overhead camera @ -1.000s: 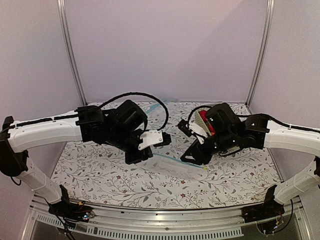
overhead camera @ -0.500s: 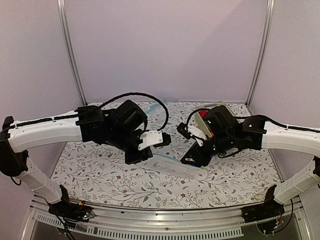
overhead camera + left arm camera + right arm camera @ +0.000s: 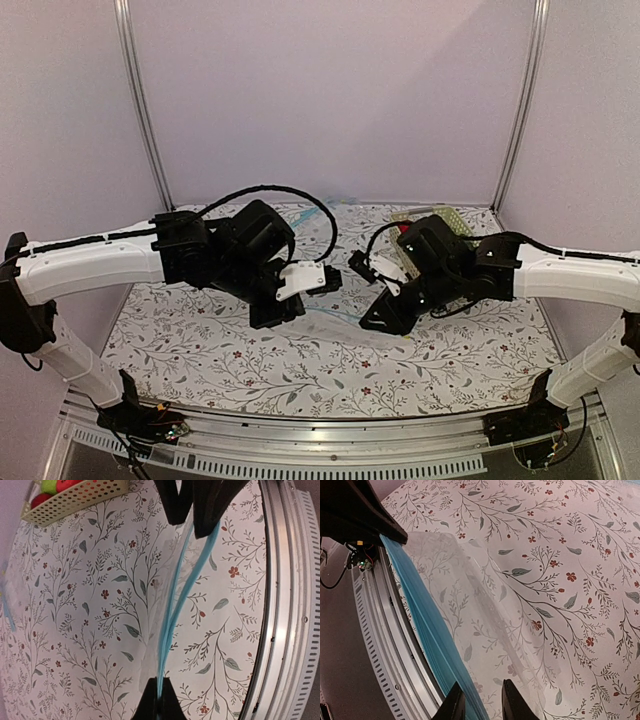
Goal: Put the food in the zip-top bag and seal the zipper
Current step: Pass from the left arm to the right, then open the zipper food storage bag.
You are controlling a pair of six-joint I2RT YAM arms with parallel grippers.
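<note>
The zip-top bag point(image 3: 345, 328) hangs above the flowered table between my two grippers, and nothing shows inside it. My left gripper point(image 3: 280, 316) is shut on one end of the zipper point(image 3: 172, 615), as the left wrist view point(image 3: 159, 684) shows. My right gripper point(image 3: 380, 318) is open, its fingers point(image 3: 172, 500) on either side of the zipper's other end point(image 3: 432, 635); in the right wrist view point(image 3: 482, 696) the strip runs beside one finger. Round red food point(image 3: 41, 500) sits in a cream basket point(image 3: 80, 500) with a bright green piece. The cucumber is out of view.
The cream basket point(image 3: 432, 222) stands at the back right, behind my right arm. A second clear bag with a blue strip point(image 3: 322, 207) lies at the far back edge. The metal front rail point(image 3: 280, 605) runs close to the bag's mouth.
My right arm has moved down a little, uncovering more of the basket behind it. My left arm has not moved.
</note>
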